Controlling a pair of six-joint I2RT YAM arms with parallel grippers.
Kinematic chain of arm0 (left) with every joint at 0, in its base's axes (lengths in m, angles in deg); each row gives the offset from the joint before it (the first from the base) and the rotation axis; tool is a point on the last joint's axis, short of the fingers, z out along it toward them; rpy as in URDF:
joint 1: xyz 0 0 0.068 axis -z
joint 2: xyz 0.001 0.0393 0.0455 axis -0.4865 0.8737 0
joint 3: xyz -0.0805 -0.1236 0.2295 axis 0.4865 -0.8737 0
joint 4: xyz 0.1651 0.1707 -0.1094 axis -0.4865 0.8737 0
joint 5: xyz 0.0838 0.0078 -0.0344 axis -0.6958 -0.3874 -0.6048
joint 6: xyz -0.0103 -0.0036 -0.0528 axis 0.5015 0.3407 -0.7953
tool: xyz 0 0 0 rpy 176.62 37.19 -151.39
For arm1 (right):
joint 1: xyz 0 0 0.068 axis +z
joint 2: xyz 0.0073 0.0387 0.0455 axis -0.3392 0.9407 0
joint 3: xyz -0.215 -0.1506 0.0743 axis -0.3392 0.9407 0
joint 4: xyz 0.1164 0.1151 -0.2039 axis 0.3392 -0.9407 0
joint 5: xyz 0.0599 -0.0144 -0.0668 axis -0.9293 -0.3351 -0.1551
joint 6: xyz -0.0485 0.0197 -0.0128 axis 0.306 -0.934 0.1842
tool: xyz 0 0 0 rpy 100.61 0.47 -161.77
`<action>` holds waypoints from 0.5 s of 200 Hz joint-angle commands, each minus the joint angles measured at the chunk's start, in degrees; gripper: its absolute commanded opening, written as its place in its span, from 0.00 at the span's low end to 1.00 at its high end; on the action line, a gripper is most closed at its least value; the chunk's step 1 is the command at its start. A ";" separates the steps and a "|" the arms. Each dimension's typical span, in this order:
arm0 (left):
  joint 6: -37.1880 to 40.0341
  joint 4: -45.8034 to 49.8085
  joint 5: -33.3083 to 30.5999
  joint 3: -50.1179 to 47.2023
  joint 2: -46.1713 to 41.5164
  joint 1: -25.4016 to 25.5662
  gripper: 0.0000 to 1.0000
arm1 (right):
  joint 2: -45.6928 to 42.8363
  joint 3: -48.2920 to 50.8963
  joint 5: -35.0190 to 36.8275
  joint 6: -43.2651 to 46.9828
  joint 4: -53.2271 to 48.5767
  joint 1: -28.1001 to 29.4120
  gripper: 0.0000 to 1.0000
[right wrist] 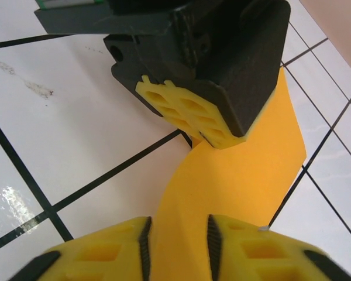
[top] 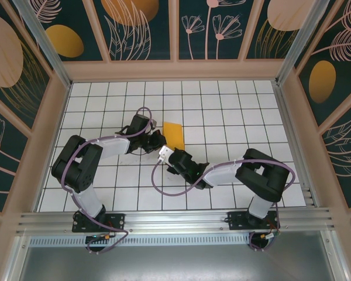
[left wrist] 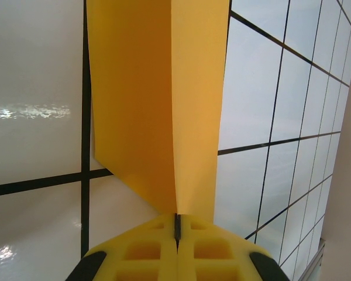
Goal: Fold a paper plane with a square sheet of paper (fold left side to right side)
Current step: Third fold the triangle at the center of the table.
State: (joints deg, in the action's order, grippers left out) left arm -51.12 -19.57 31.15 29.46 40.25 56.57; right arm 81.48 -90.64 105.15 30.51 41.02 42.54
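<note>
The square sheet of paper is bright orange and lies folded over as a narrow strip on the white tiles near the table's middle. My left gripper is shut on its near edge, where a crease runs away from the fingers across the paper. In the right wrist view the paper curves up from the tiles between my right gripper's fingers, whose pads stand apart on either side of it. The left gripper pinches the same strip just beyond. Both grippers meet at the paper's near-left corner.
White grid tiles cover the table, with wooden walls all round and a metal rail at the near edge. Purple cables loop off both arms over the tiles.
</note>
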 commanded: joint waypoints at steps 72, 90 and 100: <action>2.43 2.90 -1.82 0.93 -0.90 0.38 0.16 | -1.85 -1.09 -5.25 -3.13 -3.94 -0.55 0.00; 4.80 7.06 -4.42 1.97 -1.99 0.18 0.31 | -2.43 -1.14 -6.98 -3.93 -4.66 -1.22 0.00; 5.97 8.81 -5.20 2.29 -2.10 -0.08 0.34 | -2.56 -1.11 -7.46 -4.27 -4.95 -1.48 0.00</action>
State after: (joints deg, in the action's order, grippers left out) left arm -48.96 -16.57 29.32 29.77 40.14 56.79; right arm 81.44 -90.64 100.77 28.46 38.23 41.93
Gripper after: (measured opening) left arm 0.310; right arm 0.065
